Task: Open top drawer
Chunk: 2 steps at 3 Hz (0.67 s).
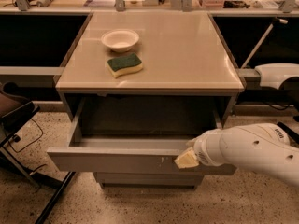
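A white bowl (120, 39) is sitting on the beige counter (187, 55), a green-and-yellow sponge (124, 65) is lying just beside it, and a dark chair (14, 113) is standing at the left.
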### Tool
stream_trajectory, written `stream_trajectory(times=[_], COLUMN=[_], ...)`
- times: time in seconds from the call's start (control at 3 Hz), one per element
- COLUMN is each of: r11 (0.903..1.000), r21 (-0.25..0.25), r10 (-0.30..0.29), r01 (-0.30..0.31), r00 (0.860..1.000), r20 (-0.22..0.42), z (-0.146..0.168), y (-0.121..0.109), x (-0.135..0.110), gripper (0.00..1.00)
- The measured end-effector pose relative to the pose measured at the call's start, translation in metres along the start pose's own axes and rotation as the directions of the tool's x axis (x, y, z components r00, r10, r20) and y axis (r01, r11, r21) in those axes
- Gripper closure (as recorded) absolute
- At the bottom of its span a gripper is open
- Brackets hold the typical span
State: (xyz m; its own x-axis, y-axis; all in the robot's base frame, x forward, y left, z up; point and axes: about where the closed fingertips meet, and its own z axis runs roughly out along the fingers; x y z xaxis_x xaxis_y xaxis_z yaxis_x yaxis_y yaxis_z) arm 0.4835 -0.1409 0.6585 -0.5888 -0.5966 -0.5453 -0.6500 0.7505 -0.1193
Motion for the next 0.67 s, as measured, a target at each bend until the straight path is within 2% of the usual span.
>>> stream_trajectory(times=[0.33,0.67], r11=[0.9999,0.9999], r21=[0.001,0.001], r10=[0.012,0.012], r01=[-0.012,-0.012], r00=[1.000,1.000], r20=[-0.004,-0.004], z=[-0.0048,-0.0067], y=[0.0060,0.0064], x=[0.0092,0.0084], gripper=[1.00,1.00])
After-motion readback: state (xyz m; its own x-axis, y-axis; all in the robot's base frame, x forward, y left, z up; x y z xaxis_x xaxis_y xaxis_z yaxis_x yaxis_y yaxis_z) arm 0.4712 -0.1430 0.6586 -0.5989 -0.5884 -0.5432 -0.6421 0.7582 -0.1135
